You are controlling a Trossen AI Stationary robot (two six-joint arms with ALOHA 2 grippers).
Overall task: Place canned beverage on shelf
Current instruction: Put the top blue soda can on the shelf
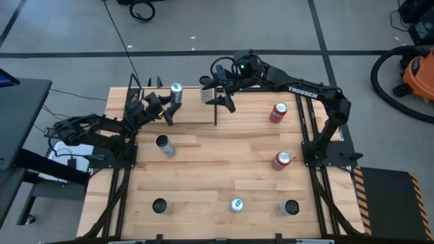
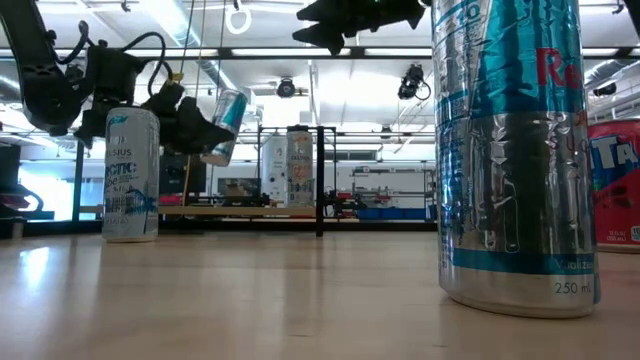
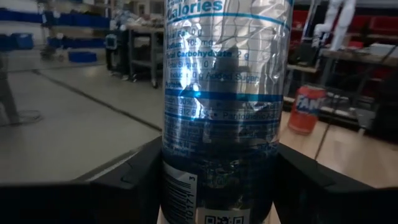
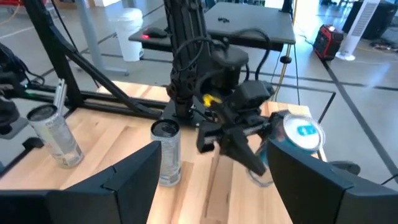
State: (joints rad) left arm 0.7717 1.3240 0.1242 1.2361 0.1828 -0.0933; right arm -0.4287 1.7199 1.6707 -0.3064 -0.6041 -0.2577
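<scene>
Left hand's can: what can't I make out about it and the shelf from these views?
- Can: top and base cut off in the left wrist view; fills the frame.
- Shelf: surface under the can hidden by the left hand in the high view.
- Low view: clearance above the shelf too far off to judge.

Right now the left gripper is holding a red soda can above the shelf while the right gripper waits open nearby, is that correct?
Not quite: the can in the left gripper is silver and blue, not red, as the left wrist view shows. It is held above the shelf, with the right gripper open nearby.
</scene>
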